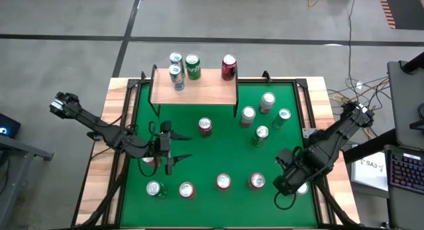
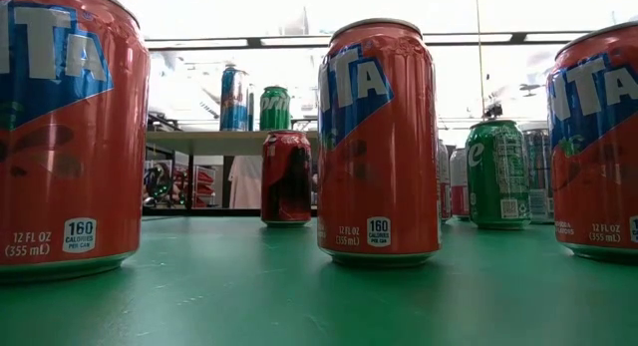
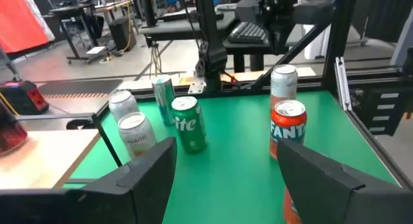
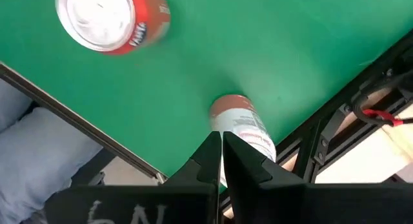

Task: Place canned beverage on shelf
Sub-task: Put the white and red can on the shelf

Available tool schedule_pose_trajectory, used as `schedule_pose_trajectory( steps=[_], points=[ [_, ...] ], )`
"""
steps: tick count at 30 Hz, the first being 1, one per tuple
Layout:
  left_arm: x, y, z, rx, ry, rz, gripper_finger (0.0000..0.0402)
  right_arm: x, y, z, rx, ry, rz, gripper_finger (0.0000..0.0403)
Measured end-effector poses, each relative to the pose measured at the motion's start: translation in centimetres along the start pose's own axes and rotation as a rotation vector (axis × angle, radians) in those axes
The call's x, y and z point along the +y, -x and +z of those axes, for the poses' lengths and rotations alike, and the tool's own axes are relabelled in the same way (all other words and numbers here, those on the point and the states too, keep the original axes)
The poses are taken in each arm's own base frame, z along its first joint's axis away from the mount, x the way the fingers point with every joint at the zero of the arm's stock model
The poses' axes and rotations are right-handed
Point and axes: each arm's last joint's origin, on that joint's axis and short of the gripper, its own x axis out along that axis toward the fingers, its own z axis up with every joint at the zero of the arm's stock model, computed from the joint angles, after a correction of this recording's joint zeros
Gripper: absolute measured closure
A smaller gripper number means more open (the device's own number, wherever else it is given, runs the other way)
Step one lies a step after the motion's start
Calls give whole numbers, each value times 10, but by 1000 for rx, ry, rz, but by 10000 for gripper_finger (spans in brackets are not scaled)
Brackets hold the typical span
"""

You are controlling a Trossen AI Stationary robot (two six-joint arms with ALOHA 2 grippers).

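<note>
The light-wood shelf (image 1: 199,91) stands at the table's far edge with three cans (image 1: 177,76) at its left end and a red can (image 1: 228,66) at its right end. Several more cans stand upright on the green table (image 1: 218,150). My left gripper (image 1: 177,148) is open and empty at the table's left, just right of a red can (image 1: 149,161). In its wrist view the gripper (image 3: 226,166) frames green table and a Sprite can. My right gripper (image 4: 221,158) is shut, pointing down over a pale can (image 4: 244,128) at the near right corner (image 1: 303,187). My right gripper's shut fingers (image 4: 210,161) stand over the pale can's side, pointing down. They do not touch it.
A Sprite can (image 3: 188,124), a Fanta can (image 3: 287,128) and silver cans (image 3: 132,130) stand ahead of my left gripper. Fanta cans (image 2: 379,142) line the near edge. A Fanta can (image 4: 111,20) stands near my right gripper. Black frame rails (image 1: 311,117) run along the table's edges.
</note>
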Motion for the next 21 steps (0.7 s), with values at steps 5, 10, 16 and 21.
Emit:
schedule_pose_trajectory(
  steps=[5, 10, 16, 21],
  points=[
    [0, 0, -1, 5, 16, -2, 150, -8, -8, -18, -15, -37, 19, 394],
    [0, 0, 1, -1, 40, -2, 150, -20, -14, -38, -28, -97, 28, 394],
    [-1, 0, 0, 1, 70, -3, 150, -31, -23, -56, -14, -158, 44, 394],
    [-2, -2, 0, -5, 82, -4, 150, -31, -28, -62, -35, -153, 40, 394]
  ],
)
